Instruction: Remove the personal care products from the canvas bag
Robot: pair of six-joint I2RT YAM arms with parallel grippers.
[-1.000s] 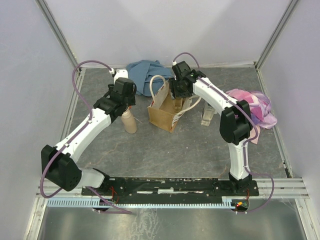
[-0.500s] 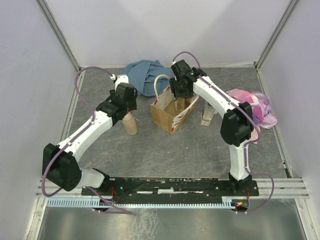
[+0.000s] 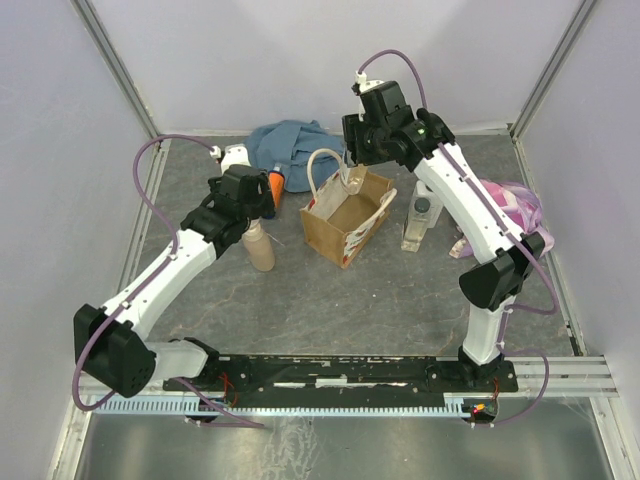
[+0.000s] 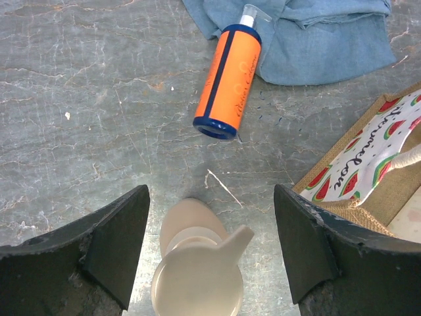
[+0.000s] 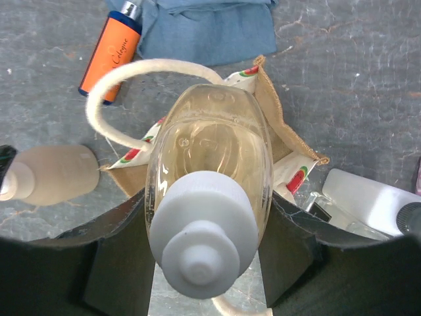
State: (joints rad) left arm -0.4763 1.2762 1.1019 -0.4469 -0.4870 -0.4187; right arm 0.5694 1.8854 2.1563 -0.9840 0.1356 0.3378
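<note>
The tan canvas bag (image 3: 326,238) stands open mid-table, one cream rope handle up. My right gripper (image 3: 356,172) is shut on a slim clear-amber bottle (image 5: 212,148) with a white cap and holds it above the bag's far rim (image 5: 279,105). My left gripper (image 4: 210,253) is open and straddles the top of the beige pump bottle (image 4: 197,273), which stands upright left of the bag (image 3: 260,248). An orange bottle (image 3: 275,185) with dark ends lies on the table beyond it (image 4: 227,79). A clear rectangular dark-capped bottle (image 3: 418,222) stands right of the bag.
A blue cloth (image 3: 295,148) lies bunched at the back behind the bag. A pink-purple cloth (image 3: 520,212) lies at the right edge. Walls close in the table on three sides.
My right gripper has risen and lifted the amber bottle out of the bag, which has settled upright. My left gripper has barely moved; the orange bottle now shows beside it.
</note>
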